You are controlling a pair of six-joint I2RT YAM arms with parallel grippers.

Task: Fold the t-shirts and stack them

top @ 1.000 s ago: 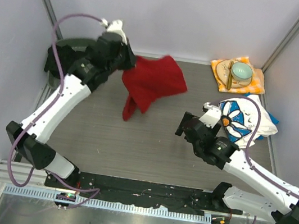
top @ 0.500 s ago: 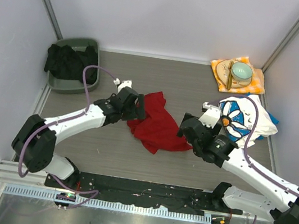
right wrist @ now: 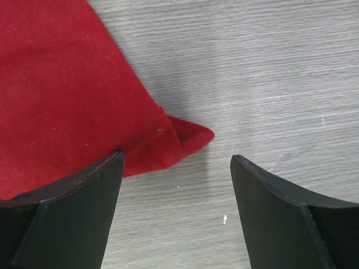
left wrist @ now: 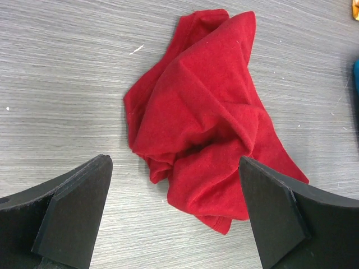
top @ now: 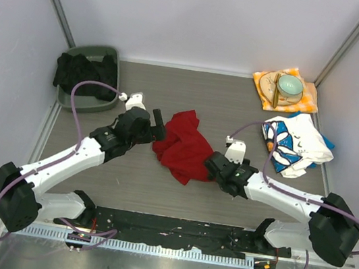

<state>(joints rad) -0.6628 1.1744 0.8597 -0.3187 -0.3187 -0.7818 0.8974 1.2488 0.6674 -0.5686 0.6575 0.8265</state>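
Observation:
The red t-shirt (top: 187, 148) lies crumpled in a heap in the middle of the table, and also shows in the middle of the left wrist view (left wrist: 207, 112). My left gripper (top: 158, 128) is just left of it, open, with nothing between its fingers (left wrist: 174, 165). My right gripper (top: 209, 166) is low at the heap's right edge, open. In the right wrist view a red corner (right wrist: 190, 137) lies just ahead of the right gripper (right wrist: 176, 159), touching the left finger (right wrist: 84, 202). The white daisy-print t-shirt (top: 297, 146) is bunched at the right, with blue cloth showing beneath it.
A dark green tray (top: 103, 54) holding black cloth stands at the back left. An orange-yellow cloth (top: 307, 103) with a plate and a pale bowl (top: 289, 87) sits at the back right. Grey walls close in the table.
My left arm brought the red t-shirt from the back to the table's middle, let it go and drew back slightly. My right arm has reached down to the shirt's right corner.

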